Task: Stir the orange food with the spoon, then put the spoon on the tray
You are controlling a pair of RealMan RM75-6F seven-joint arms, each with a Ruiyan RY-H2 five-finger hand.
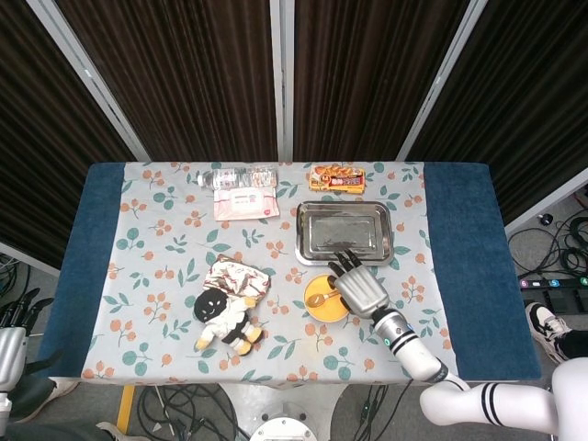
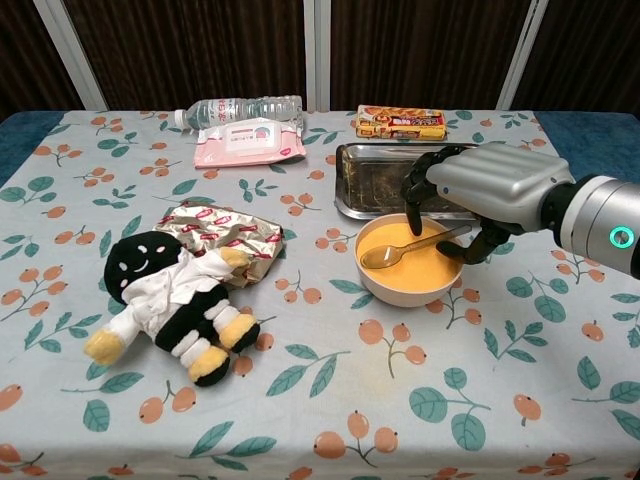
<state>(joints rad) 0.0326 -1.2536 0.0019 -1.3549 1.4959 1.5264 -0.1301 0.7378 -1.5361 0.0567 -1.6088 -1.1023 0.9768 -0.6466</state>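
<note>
The right hand [image 2: 480, 192] hovers over the far-right side of the bowl [image 2: 411, 285], fingers [image 2: 415, 190] curled downward and spread apart, with the thumb hooked down near the spoon's handle end; it grips nothing, and whether any fingertip touches the handle I cannot tell. From the head view the same hand [image 1: 359, 287] covers the right part of the bowl [image 1: 320, 308]. The spoon [image 2: 410, 248] lies in the orange food [image 2: 420, 270], its scoop toward the left and its handle rising over the right rim. The metal tray [image 2: 372, 180] sits just behind the bowl. The silver body and fingers of the left hand [image 1: 16, 308] show at the lower left edge of the head view, well off the tabletop [image 2: 330, 400], slightly apart and holding nothing. A plush doll [image 2: 170, 300] lies left of the bowl, resting against a foil packet [image 2: 230, 232]. Along the far edge are a water bottle [image 2: 240, 108], a pink wipes pack [image 2: 248, 142] and a snack box [image 2: 400, 122].
</note>
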